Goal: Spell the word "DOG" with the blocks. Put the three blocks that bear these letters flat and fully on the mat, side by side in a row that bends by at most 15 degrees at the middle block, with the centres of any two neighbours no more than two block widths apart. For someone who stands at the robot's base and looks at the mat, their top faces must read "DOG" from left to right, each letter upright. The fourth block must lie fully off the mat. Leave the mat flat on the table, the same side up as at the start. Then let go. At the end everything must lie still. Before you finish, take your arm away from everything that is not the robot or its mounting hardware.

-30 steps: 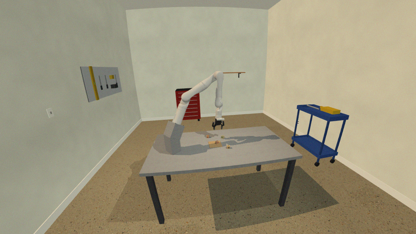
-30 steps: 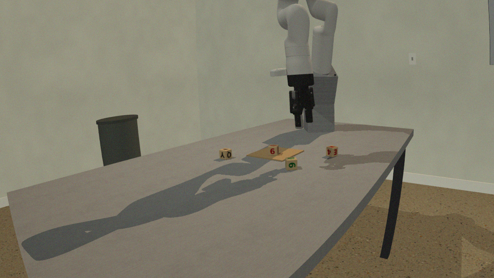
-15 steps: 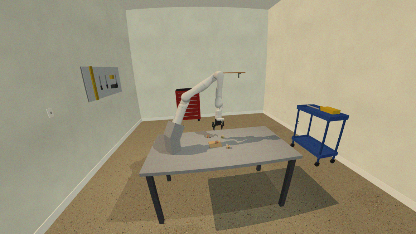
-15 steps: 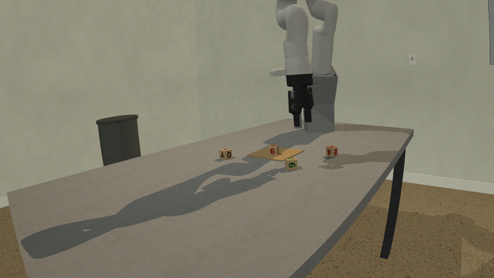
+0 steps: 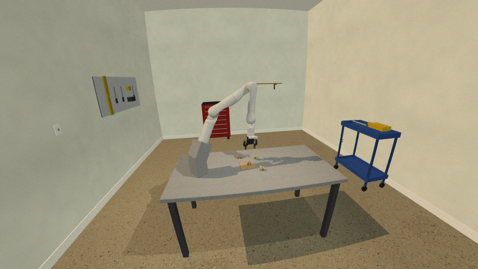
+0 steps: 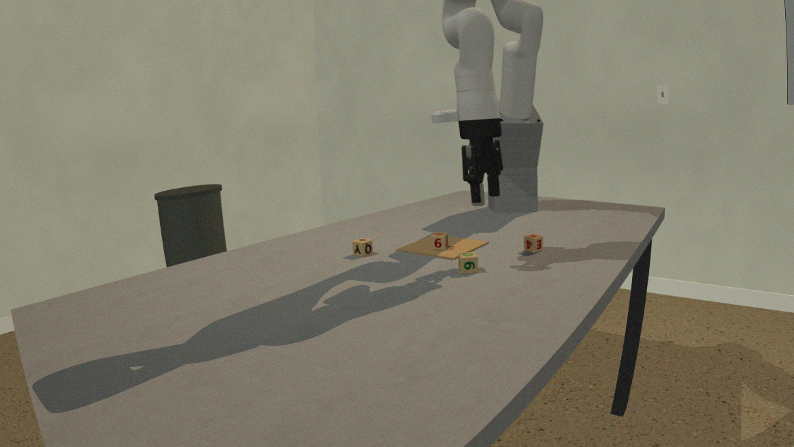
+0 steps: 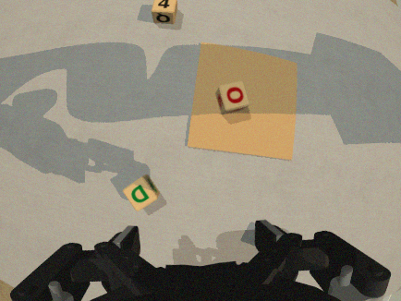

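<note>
A tan mat (image 5: 244,167) (image 6: 419,248) (image 7: 259,67) lies on the grey table (image 5: 267,186) (image 6: 277,361). On the mat sits a block with a red O on top (image 5: 249,163) (image 6: 439,240) (image 7: 234,97). A block with a green D on top (image 5: 255,157) (image 6: 468,262) (image 7: 140,192) lies off the mat. A block with a black 4 on top (image 5: 262,168) (image 6: 362,246) (image 7: 164,9) lies off the mat on the other side. A red-lettered block (image 5: 239,156) (image 6: 532,242) lies off the mat and is hidden in the wrist view. My gripper (image 5: 250,145) (image 6: 482,195) (image 7: 197,237) is open, empty and well above the table, between the D block and the red-lettered block.
The robot's grey pedestal (image 5: 200,160) (image 6: 516,183) stands on the table's end. A dark bin (image 6: 190,221) stands on the floor beyond the table. A blue cart (image 5: 366,150) and a red tool chest (image 5: 217,120) stand away from the table.
</note>
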Available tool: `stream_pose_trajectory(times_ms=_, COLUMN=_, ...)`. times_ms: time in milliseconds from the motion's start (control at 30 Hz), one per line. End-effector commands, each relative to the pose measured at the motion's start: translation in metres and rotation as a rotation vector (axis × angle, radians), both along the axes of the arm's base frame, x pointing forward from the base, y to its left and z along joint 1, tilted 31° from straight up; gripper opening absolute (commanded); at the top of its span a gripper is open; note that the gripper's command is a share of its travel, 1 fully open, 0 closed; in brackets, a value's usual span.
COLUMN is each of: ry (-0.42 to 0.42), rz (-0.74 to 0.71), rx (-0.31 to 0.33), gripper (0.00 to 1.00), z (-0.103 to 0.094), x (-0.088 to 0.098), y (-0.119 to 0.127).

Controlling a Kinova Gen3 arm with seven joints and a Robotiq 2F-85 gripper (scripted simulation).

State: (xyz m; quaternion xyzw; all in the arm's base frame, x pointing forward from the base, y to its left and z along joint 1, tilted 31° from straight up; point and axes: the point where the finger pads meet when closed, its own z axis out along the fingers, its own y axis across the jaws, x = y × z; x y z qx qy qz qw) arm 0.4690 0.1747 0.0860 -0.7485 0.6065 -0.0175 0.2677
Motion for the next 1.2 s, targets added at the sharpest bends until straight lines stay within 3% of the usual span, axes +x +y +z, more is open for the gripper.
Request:
stream_pose_trajectory(times_ms=0, ry=-0.007, rz=0.003, rx=-0.007, gripper=1.0, z=-0.002, x=0.0, y=-0.006)
stream_pose_trajectory(times_ms=1167, ry=-0.012, rz=0.001, rx=-0.005, gripper=1.0, z=-0.009, x=-0.007, y=-0.018)
